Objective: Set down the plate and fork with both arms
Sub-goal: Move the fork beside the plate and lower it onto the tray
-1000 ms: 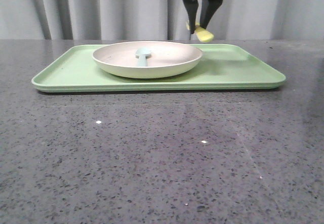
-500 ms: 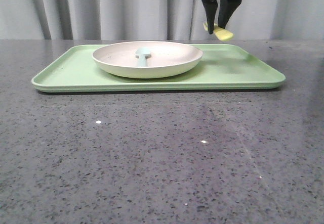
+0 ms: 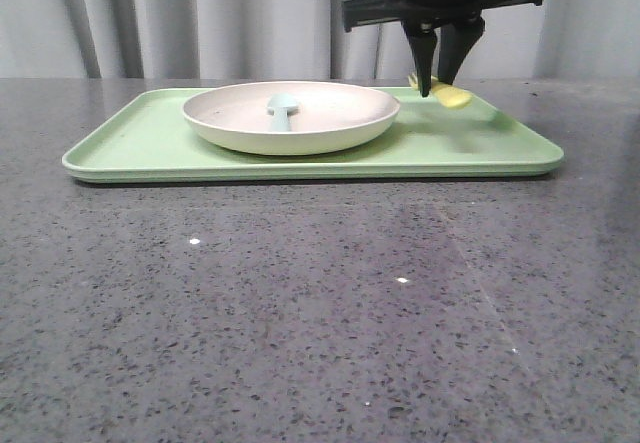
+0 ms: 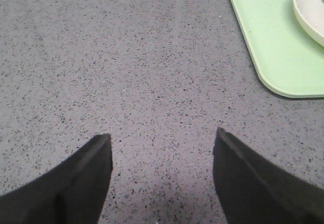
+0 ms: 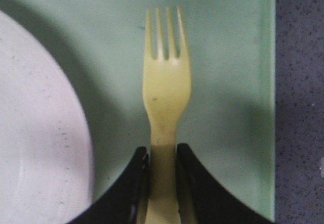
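Half fork [image 5: 166,90] handle hidden inside right claw [image 5: 162,163].

There was one table [image 3: 300,313], dark and speckled. On it lay one light-green tray [image 3: 140,143]. One cream-white plate [image 3: 291,118] sat on the tray, and one pale blue-green spoon-like utensil [image 3: 282,111] lay in the plate. One yellow fork [image 5: 166,90] was seen. Two end effectors showed: the left end effector [image 4: 161,148] and the right end effector [image 3: 438,85].
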